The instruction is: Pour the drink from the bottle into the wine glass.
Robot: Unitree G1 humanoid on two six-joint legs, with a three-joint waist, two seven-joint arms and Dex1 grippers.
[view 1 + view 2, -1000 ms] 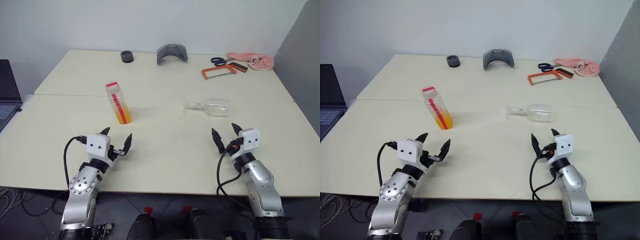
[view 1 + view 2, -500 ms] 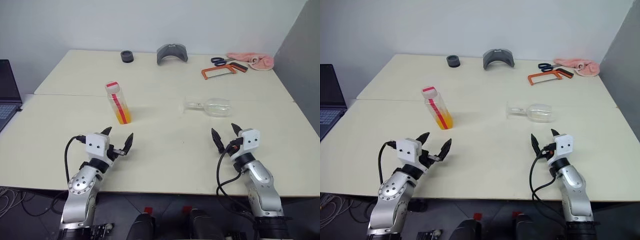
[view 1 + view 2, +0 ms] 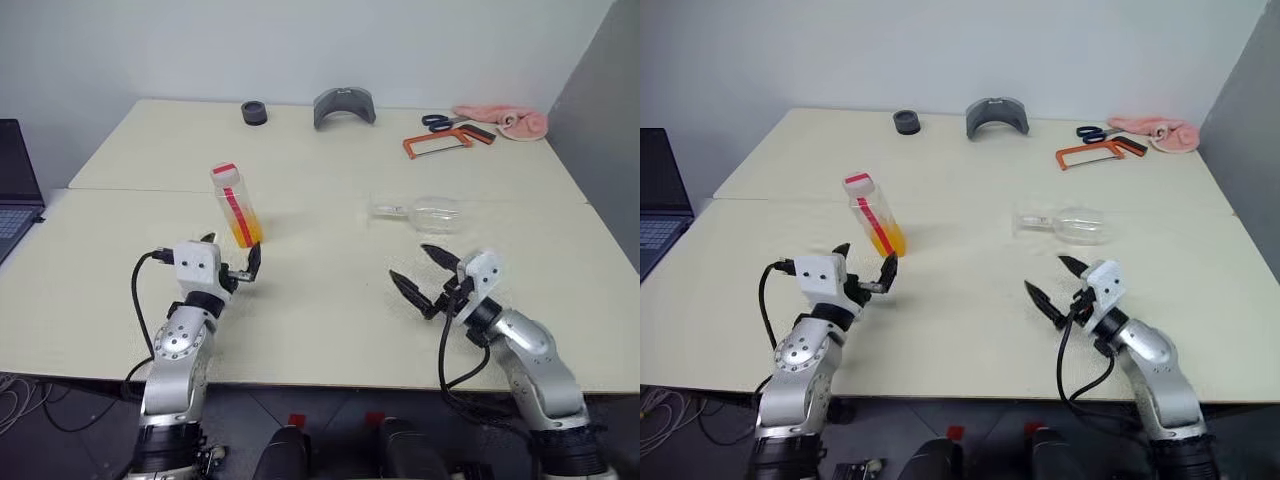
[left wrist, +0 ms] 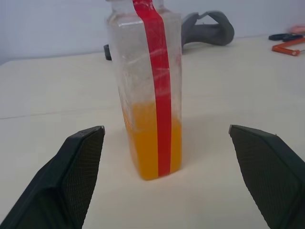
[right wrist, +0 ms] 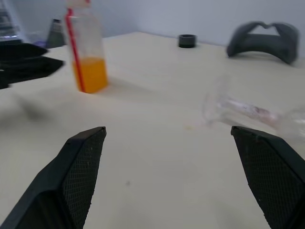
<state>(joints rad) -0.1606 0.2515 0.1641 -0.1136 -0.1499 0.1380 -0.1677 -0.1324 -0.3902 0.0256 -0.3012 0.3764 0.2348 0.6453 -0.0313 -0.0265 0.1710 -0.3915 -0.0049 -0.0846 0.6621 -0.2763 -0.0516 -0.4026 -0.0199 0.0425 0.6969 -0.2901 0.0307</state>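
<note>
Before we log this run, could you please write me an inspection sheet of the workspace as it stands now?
Surface: cream table, two tops joined at a seam.
Job's things: bottle upright with white cap on, orange drink filling its lower part; wine glass lying on its side, empty.
Clutter: along the far edge, black ring, grey curved part, blue-handled scissors, orange hacksaw, pink cloth.
Grippers: left end effector open, just short of the bottle, facing it; right end effector open, near the glass, not touching.
Cables: black cable looped at each wrist.
Surroundings: laptop at the robot's left, white wall behind.
</note>
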